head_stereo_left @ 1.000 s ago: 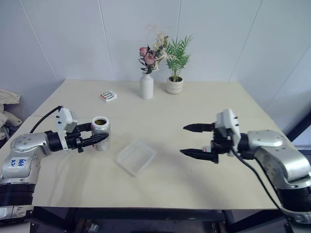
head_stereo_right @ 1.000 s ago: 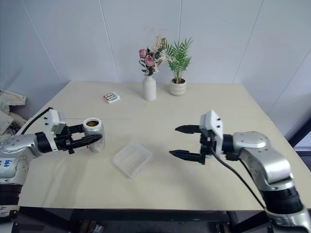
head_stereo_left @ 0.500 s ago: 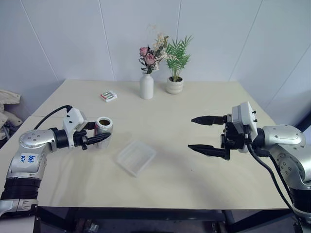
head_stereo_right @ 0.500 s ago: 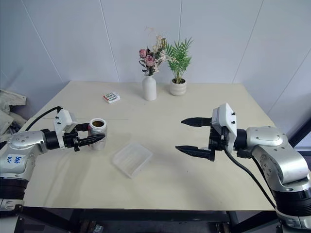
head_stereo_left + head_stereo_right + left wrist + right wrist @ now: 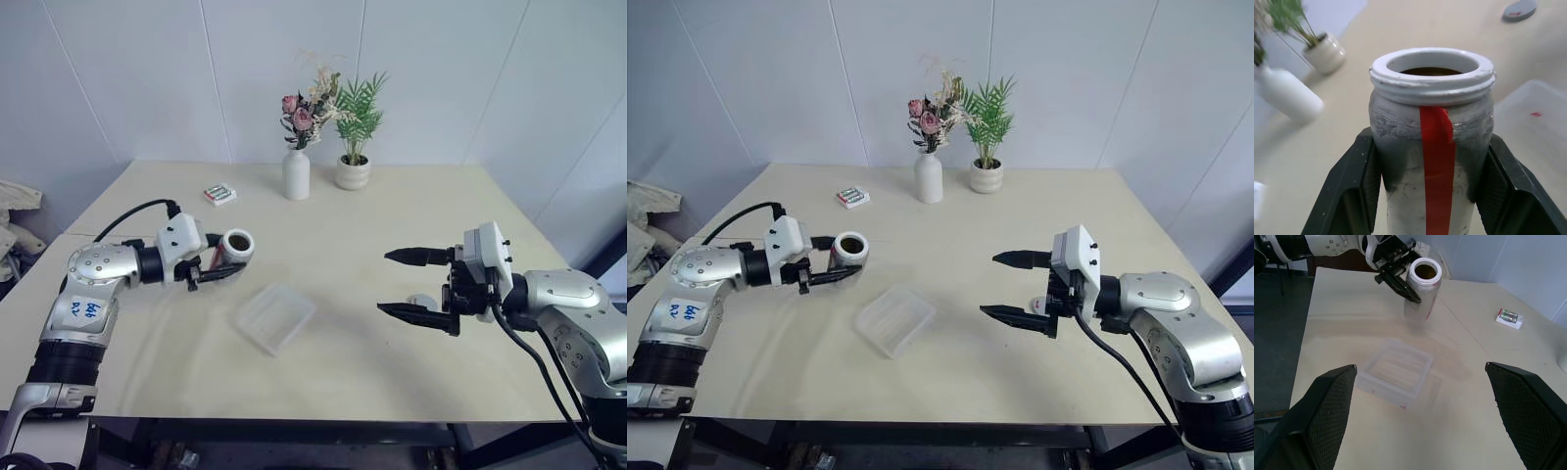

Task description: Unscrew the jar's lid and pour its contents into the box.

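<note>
Left gripper (image 5: 223,273) clamped on the jar (image 5: 233,249), lidless, tipped with its open mouth toward the camera, lifted off the table (image 5: 392,215) just far-left of the box (image 5: 275,317) (dark contents (image 5: 1431,71) visible inside). Right gripper (image 5: 413,284) spread wide, holding nothing, right of the box. Lid (image 5: 423,302) lies on the table beside its lower finger

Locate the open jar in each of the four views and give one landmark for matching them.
Left eye view: jar, left of centre, gripped by the left end effector.
Right eye view: jar, left of centre, same grip.
Left wrist view: jar, central, between the black fingers.
Right wrist view: jar, near the top.
Shared landmark: the clear box, on the table beside the jar.
</note>
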`<state>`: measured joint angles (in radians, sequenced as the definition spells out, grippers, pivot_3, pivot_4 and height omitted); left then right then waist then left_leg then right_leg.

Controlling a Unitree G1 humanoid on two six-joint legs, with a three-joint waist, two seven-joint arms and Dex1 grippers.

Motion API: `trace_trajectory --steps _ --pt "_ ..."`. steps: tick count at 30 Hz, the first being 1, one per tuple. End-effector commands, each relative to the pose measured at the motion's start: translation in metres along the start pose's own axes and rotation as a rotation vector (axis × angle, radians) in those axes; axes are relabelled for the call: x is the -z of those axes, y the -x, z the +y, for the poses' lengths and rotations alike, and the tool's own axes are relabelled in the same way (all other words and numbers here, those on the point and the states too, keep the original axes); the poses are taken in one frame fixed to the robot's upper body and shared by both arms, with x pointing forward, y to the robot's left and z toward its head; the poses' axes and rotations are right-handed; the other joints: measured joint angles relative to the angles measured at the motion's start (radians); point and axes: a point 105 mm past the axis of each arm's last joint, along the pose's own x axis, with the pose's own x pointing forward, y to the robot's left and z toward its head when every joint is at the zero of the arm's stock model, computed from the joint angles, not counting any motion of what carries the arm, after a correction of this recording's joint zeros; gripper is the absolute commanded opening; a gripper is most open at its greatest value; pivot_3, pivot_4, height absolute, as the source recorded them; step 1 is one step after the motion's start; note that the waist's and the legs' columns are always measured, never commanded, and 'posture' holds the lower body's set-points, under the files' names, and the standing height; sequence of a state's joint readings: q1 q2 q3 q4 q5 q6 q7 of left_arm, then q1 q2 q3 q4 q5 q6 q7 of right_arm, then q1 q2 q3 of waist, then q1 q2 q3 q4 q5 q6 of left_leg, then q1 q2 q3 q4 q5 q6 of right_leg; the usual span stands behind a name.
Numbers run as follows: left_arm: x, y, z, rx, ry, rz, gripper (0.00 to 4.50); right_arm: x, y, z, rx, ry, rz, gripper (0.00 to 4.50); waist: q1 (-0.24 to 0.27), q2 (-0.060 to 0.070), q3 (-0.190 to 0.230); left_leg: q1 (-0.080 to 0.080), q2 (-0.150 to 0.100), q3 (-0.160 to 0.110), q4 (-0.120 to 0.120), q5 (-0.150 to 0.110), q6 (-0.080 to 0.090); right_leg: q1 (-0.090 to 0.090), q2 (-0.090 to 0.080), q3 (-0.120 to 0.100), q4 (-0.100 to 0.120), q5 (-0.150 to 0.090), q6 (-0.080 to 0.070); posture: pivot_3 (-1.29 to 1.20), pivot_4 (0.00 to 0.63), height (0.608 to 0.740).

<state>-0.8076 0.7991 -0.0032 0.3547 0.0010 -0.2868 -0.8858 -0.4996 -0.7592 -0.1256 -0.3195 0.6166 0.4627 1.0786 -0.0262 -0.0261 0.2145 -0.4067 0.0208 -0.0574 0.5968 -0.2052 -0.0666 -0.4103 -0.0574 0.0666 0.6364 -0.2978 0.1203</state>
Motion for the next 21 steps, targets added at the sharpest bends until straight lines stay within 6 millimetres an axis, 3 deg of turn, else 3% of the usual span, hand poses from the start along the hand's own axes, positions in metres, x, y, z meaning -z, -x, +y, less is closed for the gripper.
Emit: trace_trajectory --steps 1,7,10,16,21 --pt "-0.032 -0.007 0.018 -0.081 -0.533 -0.042 2.2 -0.01 0.001 0.0 0.021 0.025 -0.043 4.45 0.0 0.0 0.0 0.0 0.0 0.0 0.0 0.0 0.0 0.0 0.0 0.0 0.0 0.0 0.001 0.0 0.15 0.74" --pt "-0.067 -0.038 0.019 -0.071 -1.167 -0.149 2.2 -0.012 -0.008 -0.004 0.038 -0.002 -0.094 4.45 0.0 -0.001 0.001 -0.001 -0.002 0.002 0.001 0.0 0.001 0.001 -0.001 0.003 -0.002 0.002 0.004 0.0 0.15 0.74" --pt "-0.064 -0.048 0.016 -0.031 -1.355 -0.181 2.2 -0.014 -0.013 -0.008 0.048 -0.013 -0.123 4.45 -0.004 -0.001 0.001 -0.001 -0.002 0.003 0.002 -0.001 0.001 0.0 -0.001 0.004 -0.002 0.003 0.005 0.0 0.15 0.74" --pt "-0.029 -0.065 0.012 0.184 -1.54 -0.124 2.2 -0.021 -0.021 -0.015 0.07 -0.012 -0.181 4.45 -0.005 -0.002 0.001 0.0 -0.003 0.006 0.001 -0.001 0.002 -0.001 -0.001 0.008 -0.001 0.002 0.007 0.0 0.15 0.74" --pt "-0.051 -0.075 -0.001 0.242 -1.606 -0.256 2.2 -0.02 -0.023 -0.018 0.106 -0.021 -0.228 4.45 0.0 -0.003 0.001 -0.004 -0.004 0.006 0.001 -0.002 0.004 -0.004 -0.001 0.009 -0.002 0.001 0.008 0.0 0.15 0.74"
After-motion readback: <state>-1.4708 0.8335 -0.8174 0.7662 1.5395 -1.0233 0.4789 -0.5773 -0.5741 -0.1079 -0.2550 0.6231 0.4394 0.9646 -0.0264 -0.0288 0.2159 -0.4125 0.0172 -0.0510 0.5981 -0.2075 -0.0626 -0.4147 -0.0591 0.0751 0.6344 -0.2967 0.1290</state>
